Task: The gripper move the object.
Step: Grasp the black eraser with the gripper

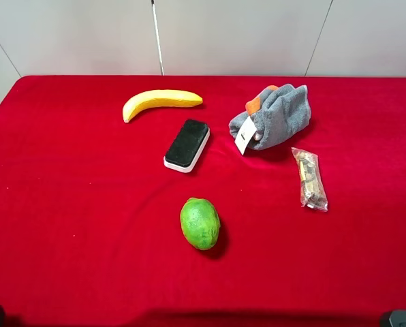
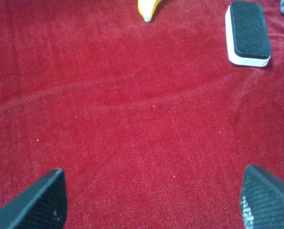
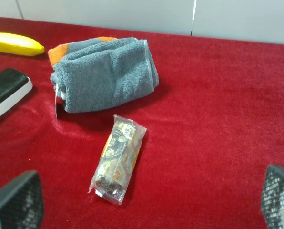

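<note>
1. From my remote seat, the high camera alone takes in the whole red cloth. The board eraser lies flat near the middle, black felt up and white base down. It is the only view that shows the green fruit, which sits nearer the front edge and apart from the eraser.
2. The left wrist view shows the left gripper with its jaws spread wide over bare cloth, gripping nothing. The board eraser lies well ahead of it and off to one side, with the tip of the banana at the frame's edge.
3. The right wrist view shows the right gripper, jaws likewise wide apart and empty. Only one end of the board eraser shows in this view.
4. A clear packet lies just ahead of the right gripper. It holds brownish pieces, and I cannot tell what they are.
5. Beyond the packet sits a bundled grey towel with an orange patch, and the high view picks out a white tag on it.
6. The banana lies just behind the eraser, and the towel sits to the eraser's right. Neither touches it.
</note>
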